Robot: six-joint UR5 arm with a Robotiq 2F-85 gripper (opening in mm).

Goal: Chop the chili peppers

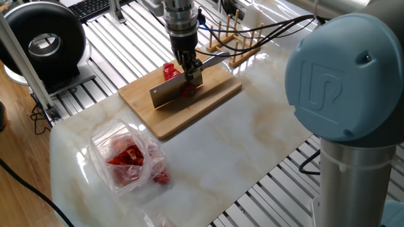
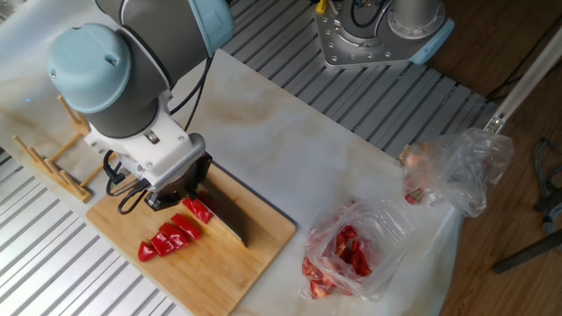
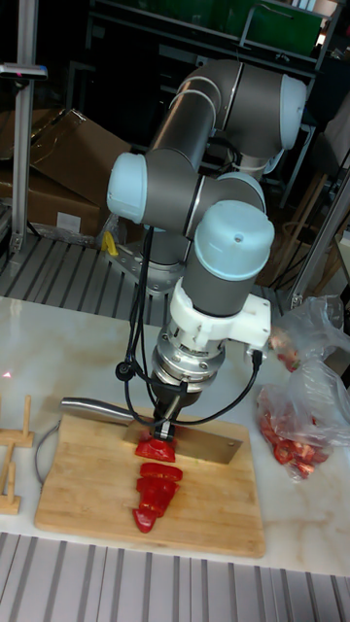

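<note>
- My claw [image 1: 191, 70] stood over the wooden cutting board [image 1: 208, 104], pointing down, fingers closed upon a knife [image 1: 170, 93] where the blade met the handle.
- In the tall fixed view, the claw [image 3: 165, 420] sat directly above the blade [image 3: 209, 447], and the knife's metal handle [image 3: 92, 409] ran out level to one side.
- The blade's edge was down at the board surface, beside the chili peppers [image 2: 176, 235].
- The chili peppers lay on the board as a short row of red slices [image 3: 154, 483]; the piece nearest the blade [image 3: 156, 449] was touching it.
- In one fixed view most of the red was hidden behind the blade; a bit showed at each side [image 1: 168, 69].
- A see-through plastic bag [image 2: 351, 250] with red pieces rested on the marble table [image 2: 290, 140], close beside the board.
- A second, crumpled bag [image 2: 457, 171] lay near the table's edge.
- A wooden rack [image 1: 233, 38] stood just beyond the board's far corner.
- Cables [image 1: 265, 28] trailed from my wrist across the rack.
</note>
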